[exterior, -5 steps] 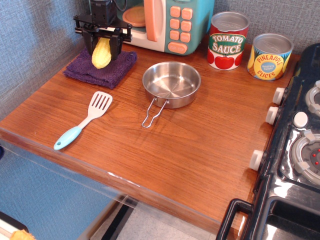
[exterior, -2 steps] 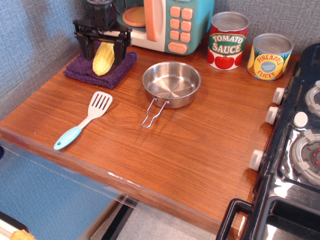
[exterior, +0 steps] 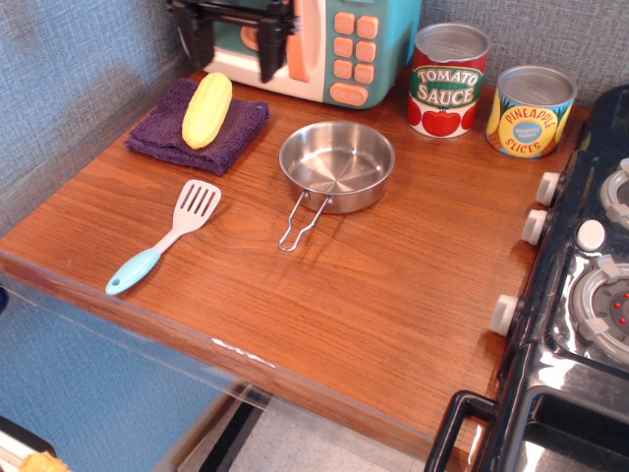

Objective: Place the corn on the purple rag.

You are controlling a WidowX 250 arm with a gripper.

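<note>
The yellow corn point(exterior: 207, 109) lies on the dark purple rag point(exterior: 165, 139) at the back left of the wooden counter. It rests free, tilted a little, with nothing touching it. My black gripper point(exterior: 234, 44) hangs above and behind the rag, in front of the toy microwave. Its two fingers stand wide apart and hold nothing.
A steel pan point(exterior: 337, 164) with a wire handle sits right of the rag. A white spatula with a blue handle point(exterior: 163, 237) lies in front of the rag. A toy microwave point(exterior: 339, 44), a tomato sauce can point(exterior: 448, 81) and a pineapple can point(exterior: 530, 111) line the back. A black stove point(exterior: 590, 285) stands at right.
The gripper let go of the corn, which now lies on the rag. The gripper then rose and moved back and slightly right, open.
</note>
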